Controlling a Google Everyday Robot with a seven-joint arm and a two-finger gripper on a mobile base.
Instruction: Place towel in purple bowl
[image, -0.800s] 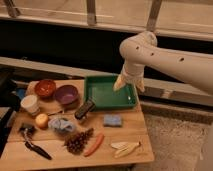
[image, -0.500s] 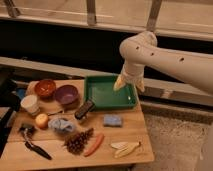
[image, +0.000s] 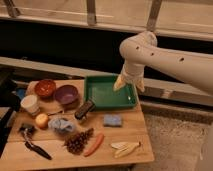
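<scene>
The purple bowl sits on the wooden table at the back left, next to a red bowl. The towel, a crumpled blue-grey cloth, lies on the table in front of the purple bowl. My gripper hangs from the white arm above the right edge of the green tray, far to the right of the towel and the bowl. It holds nothing that I can see.
A white cup, an orange fruit, a black tool, a blue sponge, a bunch of dark grapes, a carrot, a banana and a black utensil lie on the table. A dark object stands at the left edge.
</scene>
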